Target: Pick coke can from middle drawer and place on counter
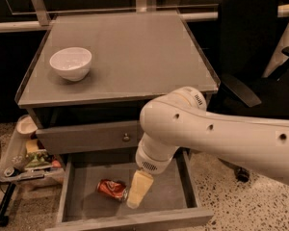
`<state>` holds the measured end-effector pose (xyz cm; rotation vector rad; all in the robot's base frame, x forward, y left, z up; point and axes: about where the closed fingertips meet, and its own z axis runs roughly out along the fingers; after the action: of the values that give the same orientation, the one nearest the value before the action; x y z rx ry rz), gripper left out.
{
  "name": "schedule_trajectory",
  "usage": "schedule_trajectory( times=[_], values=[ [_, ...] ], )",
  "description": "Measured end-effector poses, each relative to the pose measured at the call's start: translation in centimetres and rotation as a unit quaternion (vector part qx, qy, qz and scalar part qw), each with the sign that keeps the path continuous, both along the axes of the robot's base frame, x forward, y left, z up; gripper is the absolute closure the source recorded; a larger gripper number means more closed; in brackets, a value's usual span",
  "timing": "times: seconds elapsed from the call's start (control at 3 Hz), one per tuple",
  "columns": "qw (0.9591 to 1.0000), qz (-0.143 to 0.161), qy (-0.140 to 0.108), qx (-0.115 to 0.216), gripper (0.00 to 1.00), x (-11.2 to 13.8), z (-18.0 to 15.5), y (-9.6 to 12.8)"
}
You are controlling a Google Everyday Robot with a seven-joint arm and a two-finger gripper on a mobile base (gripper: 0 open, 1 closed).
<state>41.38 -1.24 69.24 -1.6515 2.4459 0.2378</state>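
The coke can (pixel 111 188) lies on its side on the floor of the open middle drawer (pixel 178 196), left of centre. My gripper (pixel 137 191) hangs from the big white arm (pixel 221 134) and reaches down into the drawer, its pale tip just right of the can and close to it. The counter (pixel 135 57) is the grey cabinet top above, and a white bowl (pixel 71 63) stands on its left side.
A closed drawer front with a small round knob (pixel 126 137) sits above the open drawer. A black office chair (pixel 253 47) stands at the right. A low cart with clutter (pixel 26 155) stands at the left on the speckled floor.
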Motion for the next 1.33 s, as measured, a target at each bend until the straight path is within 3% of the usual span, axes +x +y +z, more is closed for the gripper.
schedule_trajectory(
  times=[0.67, 1.33],
  values=[
    [0.9998, -0.011, 0.012, 0.014, 0.0, -0.2, -1.7, 0.9],
    [0.9956, -0.026, 0.051, 0.074, 0.0, 1.1, -10.2, 5.6]
  ],
)
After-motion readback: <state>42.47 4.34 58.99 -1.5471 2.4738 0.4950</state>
